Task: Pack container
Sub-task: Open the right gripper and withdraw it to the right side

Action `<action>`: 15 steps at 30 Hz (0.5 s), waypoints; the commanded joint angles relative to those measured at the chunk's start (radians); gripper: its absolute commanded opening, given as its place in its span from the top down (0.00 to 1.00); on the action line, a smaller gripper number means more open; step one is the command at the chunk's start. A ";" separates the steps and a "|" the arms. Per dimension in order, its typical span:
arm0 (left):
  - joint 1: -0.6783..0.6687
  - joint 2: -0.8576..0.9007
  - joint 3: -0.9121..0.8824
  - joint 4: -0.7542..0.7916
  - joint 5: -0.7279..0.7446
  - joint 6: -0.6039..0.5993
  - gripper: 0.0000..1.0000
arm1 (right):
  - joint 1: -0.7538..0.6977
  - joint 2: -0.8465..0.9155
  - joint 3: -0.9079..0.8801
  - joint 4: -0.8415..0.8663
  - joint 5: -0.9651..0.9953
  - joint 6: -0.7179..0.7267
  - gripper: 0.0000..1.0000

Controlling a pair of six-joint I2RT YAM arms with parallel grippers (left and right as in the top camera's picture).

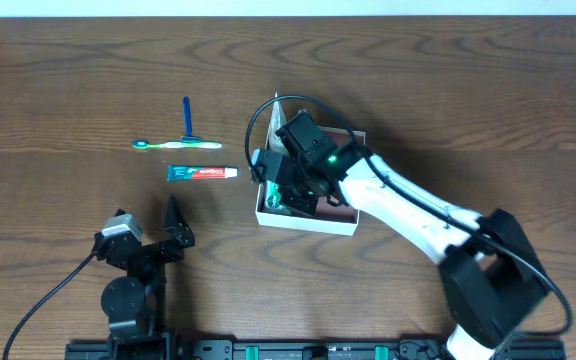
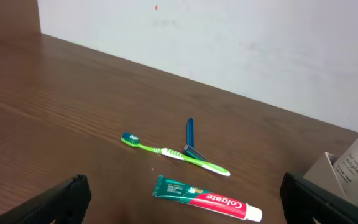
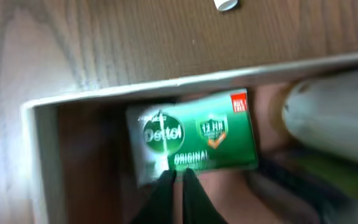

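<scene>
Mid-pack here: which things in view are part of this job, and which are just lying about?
Job: container, soap box and white bottle inside it; toothbrush, toothpaste, blue razor on the table, likely next.
Lying about: only the left arm's black cable.

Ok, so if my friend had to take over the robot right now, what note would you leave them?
Left gripper: open, empty, over the table.
Right gripper: shut, above the container, tips over the soap box.
Done: soap box and white bottle are in the container.
To do: toothbrush, razor and toothpaste lie on the table outside it.
</scene>
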 commanded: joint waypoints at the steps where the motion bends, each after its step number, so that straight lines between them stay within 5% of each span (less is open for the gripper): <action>1: 0.005 0.000 -0.019 -0.032 -0.005 0.013 0.02 | 0.017 -0.132 0.047 -0.031 0.001 0.073 0.99; 15: 0.005 0.000 -0.019 -0.032 -0.005 0.013 0.02 | 0.014 -0.312 0.016 -0.434 0.002 0.378 0.99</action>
